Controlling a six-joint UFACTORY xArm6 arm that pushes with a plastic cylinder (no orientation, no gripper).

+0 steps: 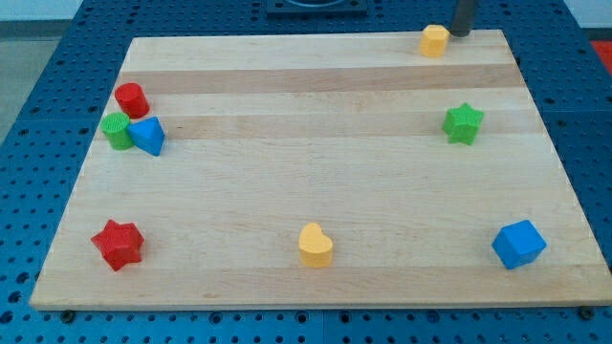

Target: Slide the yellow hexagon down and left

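Our tip (460,34) sits just right of the yellow hexagon (433,40); no end effector shows. Next we push it down-left across the desk (316,172).

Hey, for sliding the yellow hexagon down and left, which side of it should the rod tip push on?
Probably its upper-right face. The yellow hexagon sits at the board's top edge, and my tip is already just to its right, close to or touching it. Pushing from there sends it down-left across bare wood. It is short with flat sides, so a centred push should keep it from spinning.
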